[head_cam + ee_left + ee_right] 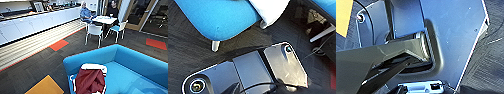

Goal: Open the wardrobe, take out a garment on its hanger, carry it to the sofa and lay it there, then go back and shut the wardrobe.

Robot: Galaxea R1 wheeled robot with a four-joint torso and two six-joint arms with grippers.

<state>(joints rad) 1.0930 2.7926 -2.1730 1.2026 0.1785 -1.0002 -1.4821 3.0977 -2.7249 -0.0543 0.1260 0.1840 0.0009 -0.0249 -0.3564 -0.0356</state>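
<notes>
Leftmost in the head view, a long run of white cabinets [37,23] lines the wall under a dark countertop, with a pale striped floor band [37,45] running along its foot. Next over, an orange carpet tile [58,45] breaks the dark carpet, and a yellow-orange panel [45,87] lies at the lower edge. Toward the middle, the garment [90,80], maroon with white sleeves and collar, lies draped over the near arm of the blue sofa [130,65]. Behind the sofa, two people sit at a white surface [105,19] with white chairs with blue seats [95,31] around it. Farther right, another orange tile [156,43] lies near the glass doors.

From the left wrist view come details the head view lacks: the rounded underside of the sofa [218,20], one short pale sofa leg [215,45] on the dark carpet, and a white sleeve of the garment [270,11] hanging over the sofa's edge. Its jaws cannot be told open or closed from these pictures.

From the right wrist view come the dark carpet [486,65] and a corner of the yellow-orange panel [343,15] beside the robot's own plate; whether those jaws are open or closed cannot be told either
</notes>
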